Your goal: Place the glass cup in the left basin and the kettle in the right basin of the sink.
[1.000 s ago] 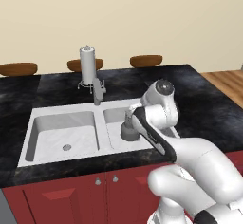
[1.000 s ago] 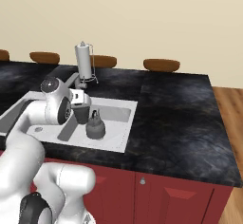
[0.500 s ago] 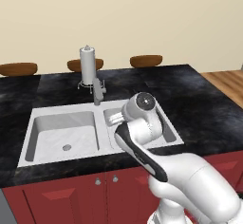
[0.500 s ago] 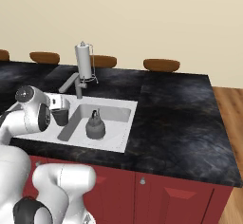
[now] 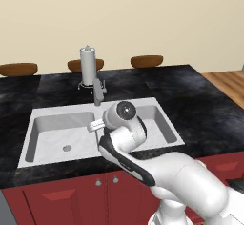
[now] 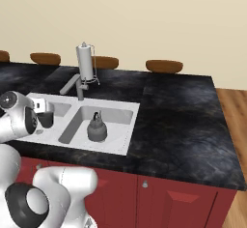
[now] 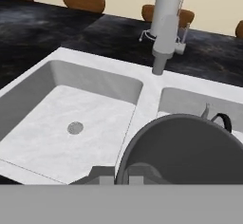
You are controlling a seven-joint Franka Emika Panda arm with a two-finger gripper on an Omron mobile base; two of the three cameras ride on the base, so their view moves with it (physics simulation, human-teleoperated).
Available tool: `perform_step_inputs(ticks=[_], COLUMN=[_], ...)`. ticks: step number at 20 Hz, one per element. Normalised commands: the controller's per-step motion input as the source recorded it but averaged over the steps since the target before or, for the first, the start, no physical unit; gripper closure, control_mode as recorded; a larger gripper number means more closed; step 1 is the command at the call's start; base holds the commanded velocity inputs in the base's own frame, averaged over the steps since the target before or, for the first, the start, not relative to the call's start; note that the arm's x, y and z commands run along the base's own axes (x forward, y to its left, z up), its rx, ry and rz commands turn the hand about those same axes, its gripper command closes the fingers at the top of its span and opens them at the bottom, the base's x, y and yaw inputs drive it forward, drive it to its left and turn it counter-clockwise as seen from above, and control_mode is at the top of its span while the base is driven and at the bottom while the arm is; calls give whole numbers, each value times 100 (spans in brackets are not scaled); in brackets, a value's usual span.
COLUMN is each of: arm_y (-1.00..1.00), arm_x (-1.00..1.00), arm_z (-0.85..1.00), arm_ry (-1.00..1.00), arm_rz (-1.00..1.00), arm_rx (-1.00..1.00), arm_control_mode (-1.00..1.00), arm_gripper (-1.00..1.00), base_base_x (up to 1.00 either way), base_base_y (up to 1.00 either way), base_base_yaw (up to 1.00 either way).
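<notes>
My gripper is shut on the rim of the glass cup, a dark translucent cup that hangs over the right part of the left basin, close to the divider. In the hand view the glass cup looms large at the lower right, with my gripper pinching its rim, and the left basin with its round drain lies beyond. The grey kettle stands upright in the right basin. From the left base view my gripper points left over the sink, and my arm hides most of the right basin.
The grey faucet rises at the sink's back centre, close behind the hand. A tall white paper-towel roll stands behind it. Black marble counter surrounds the sink. Brown stool seats line the far edge.
The arm has swung left from above the right basin to the left basin side, carrying the glass cup. The kettle has stayed in the right basin.
</notes>
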Motion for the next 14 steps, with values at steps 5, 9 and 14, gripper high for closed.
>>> perform_step_inputs(ticks=[5, 9, 14], arm_y=[58, 44, 29], arm_x=[0, 12, 27], arm_z=[0, 0, 0], arm_ry=[0, 0, 0], arm_rz=[1, 0, 0], arm_rx=[1, 0, 0], arm_control_mode=[-100, -100, -100], arm_gripper=[100, 100, 100], base_base_x=[0, 0, 0], base_base_y=[0, 0, 0], base_base_yaw=[0, 0, 0])
